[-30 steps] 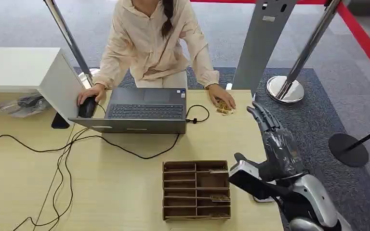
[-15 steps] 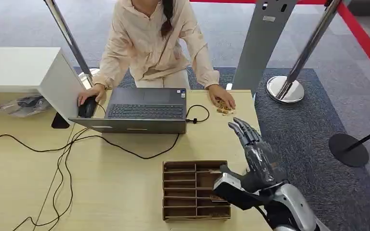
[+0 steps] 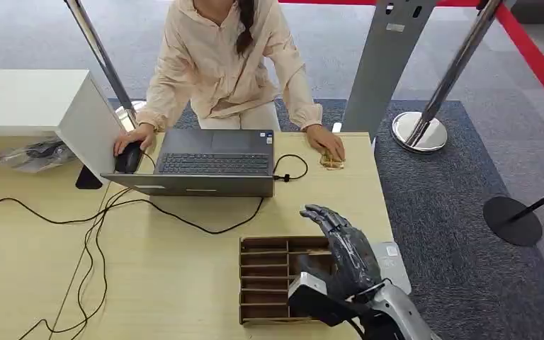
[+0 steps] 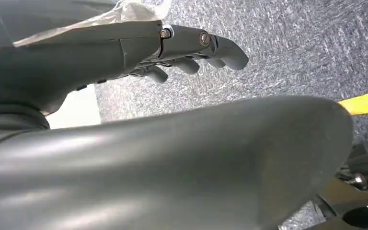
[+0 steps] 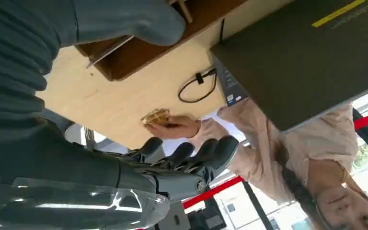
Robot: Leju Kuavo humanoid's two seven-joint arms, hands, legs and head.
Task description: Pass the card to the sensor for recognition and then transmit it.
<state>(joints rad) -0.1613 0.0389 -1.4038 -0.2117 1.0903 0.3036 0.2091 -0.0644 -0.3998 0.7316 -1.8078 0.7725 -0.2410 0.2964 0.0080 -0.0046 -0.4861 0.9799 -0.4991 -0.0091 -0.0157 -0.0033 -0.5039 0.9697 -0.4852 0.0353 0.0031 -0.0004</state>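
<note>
Head view showed the right hand point(image 3: 347, 255) empty, fingers spread, over the cardboard tray point(image 3: 276, 280) holding a card point(image 3: 322, 290), so grasping, sensor recognition and handover all remained.

We see a reception or check-in counter in a public hall or office. A person point(image 3: 227, 64) sits behind a light wooden desk point(image 3: 163, 255) with a laptop point(image 3: 209, 159) and mouse point(image 3: 127, 157). Chrome queue posts point(image 3: 425, 113) with a red belt point(image 3: 535, 60) stand on grey carpet point(image 3: 467, 191), beside a grey kiosk stand point(image 3: 382, 64).
</note>
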